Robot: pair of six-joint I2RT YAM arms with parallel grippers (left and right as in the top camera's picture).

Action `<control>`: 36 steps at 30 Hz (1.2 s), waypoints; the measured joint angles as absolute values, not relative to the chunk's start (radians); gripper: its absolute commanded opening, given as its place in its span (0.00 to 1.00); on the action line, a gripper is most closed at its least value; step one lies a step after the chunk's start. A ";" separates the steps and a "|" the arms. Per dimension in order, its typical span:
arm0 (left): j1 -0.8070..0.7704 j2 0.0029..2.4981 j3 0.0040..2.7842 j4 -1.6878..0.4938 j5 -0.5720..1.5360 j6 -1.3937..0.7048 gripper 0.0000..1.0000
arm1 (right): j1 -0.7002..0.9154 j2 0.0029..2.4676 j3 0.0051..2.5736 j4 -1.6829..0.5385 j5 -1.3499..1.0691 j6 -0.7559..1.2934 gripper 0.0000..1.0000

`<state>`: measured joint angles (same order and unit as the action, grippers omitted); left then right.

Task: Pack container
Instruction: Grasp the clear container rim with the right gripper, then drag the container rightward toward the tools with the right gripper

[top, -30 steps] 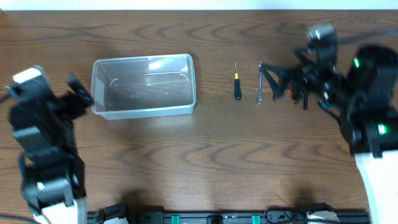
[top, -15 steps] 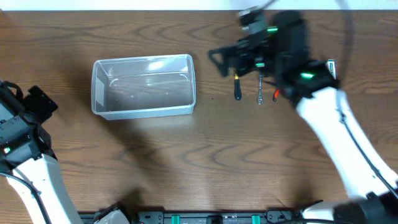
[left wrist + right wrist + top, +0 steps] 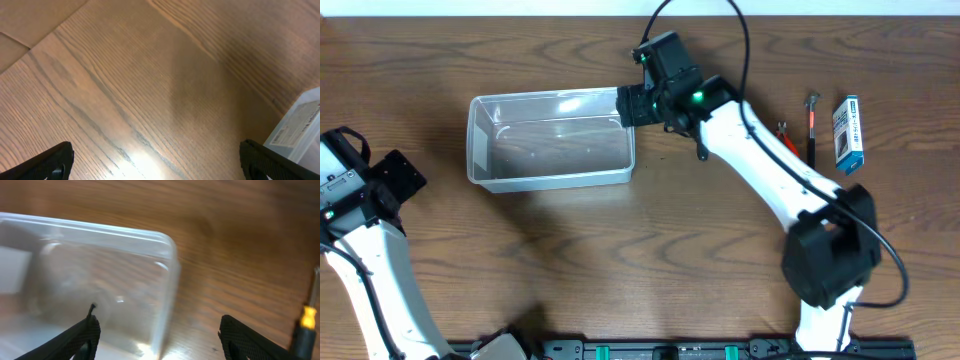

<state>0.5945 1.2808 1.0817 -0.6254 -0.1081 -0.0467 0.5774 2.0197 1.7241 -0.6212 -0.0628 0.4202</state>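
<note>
Container: one, clear see-through plastic, rectangular, shallow, with rounded corners and a rimmed edge. Stands upright and open-topped on the wooden table, left of centre and towards the far side, long sides running left to right. The wood grain shows through its floor and walls, and light glints along the far rim. In the right wrist view its right far corner curves round, the rim standing out as a pale band.
</note>
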 measured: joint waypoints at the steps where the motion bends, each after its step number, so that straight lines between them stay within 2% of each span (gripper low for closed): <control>1: 0.595 1.287 1.082 -0.625 -0.109 -0.047 0.98 | 0.583 2.035 1.724 -0.625 -0.026 0.437 0.83; 5: 0.595 1.310 1.082 -0.625 -0.108 -0.047 0.98 | 0.631 2.065 1.724 -0.624 0.082 0.467 0.85; 9: 0.595 1.322 1.082 -0.625 -0.108 -0.047 0.98 | 0.691 2.075 1.725 -0.624 0.144 0.476 0.83; 15: 0.595 1.325 1.082 -0.625 -0.108 -0.047 0.98 | 0.708 2.120 1.736 -0.640 0.190 0.517 0.66; 18: 0.595 1.325 1.082 -0.625 -0.108 -0.047 0.98 | 0.693 2.151 1.736 -0.651 0.203 0.537 0.51; 25: 0.595 1.326 1.082 -0.625 -0.108 -0.047 0.98 | 0.680 2.160 1.737 -0.668 0.214 0.562 0.25; 30: 0.595 1.326 1.082 -0.625 -0.108 -0.047 0.98 | 0.680 2.160 1.738 -0.709 0.218 0.596 0.24; 36: 0.595 1.327 1.082 -0.625 -0.108 -0.047 0.98 | 0.680 2.160 1.739 -0.781 0.247 0.623 0.15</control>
